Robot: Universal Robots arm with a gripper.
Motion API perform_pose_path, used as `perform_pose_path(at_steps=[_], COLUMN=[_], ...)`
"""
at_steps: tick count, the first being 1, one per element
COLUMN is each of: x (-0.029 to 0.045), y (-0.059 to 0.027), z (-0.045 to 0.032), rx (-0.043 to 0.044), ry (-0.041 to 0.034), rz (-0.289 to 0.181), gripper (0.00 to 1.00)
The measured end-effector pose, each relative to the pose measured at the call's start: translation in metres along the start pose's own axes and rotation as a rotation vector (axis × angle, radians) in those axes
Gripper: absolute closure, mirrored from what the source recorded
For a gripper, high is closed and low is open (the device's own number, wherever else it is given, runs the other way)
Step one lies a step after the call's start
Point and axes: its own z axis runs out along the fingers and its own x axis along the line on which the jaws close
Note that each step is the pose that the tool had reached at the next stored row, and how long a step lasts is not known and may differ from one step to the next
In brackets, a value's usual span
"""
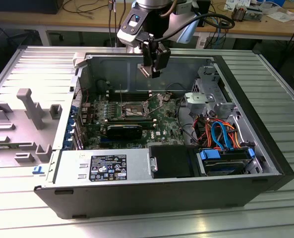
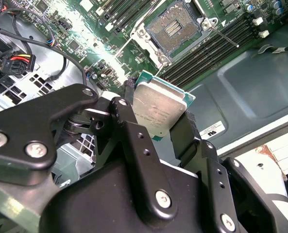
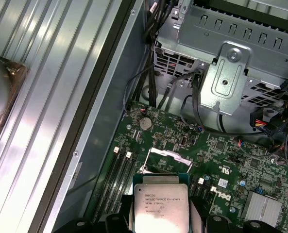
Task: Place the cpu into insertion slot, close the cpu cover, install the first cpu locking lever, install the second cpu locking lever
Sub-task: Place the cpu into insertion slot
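My gripper hangs above the open computer case, shut on the cpu, a small square chip with a dull silver top. Both wrist views show the cpu pinched by its edges between the black fingers. Below it on the green board lies the insertion slot, a dark square socket with its contacts bare. A silvery plate that looks like the cpu cover stands raised at the socket's edge. A thin wire lever sticks out beside the socket.
Long black memory slots run beside the socket. A metal drive cage with orange and blue cables fills the case at the exterior view's right. The power supply lies along the front. A grey fixture stands outside the case.
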Motion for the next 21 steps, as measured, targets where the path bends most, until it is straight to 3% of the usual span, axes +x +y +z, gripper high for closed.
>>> perform_pose_path(at_steps=[3, 6, 10, 12, 18, 21], x=[-0.0001, 0.0, -0.0002, -0.0002, 0.005, 0.0049], y=[-0.0001, -0.0007, -0.0017, -0.0021, -0.0178, -0.0182], z=[0.0008, 0.0062, 0.0184, 0.0215, 0.0263, 0.0303], rx=[0.0002, -0.0001, -0.0017, -0.0018, -0.002, -0.0031], ry=[-0.0007, -0.0026, -0.0103, -0.0121, -0.0127, -0.0181], rz=[0.002, 0.024, 0.125, 0.147, 0.156, 0.225], gripper=[0.46, 0.46, 0.46, 0.46, 0.46, 0.46])
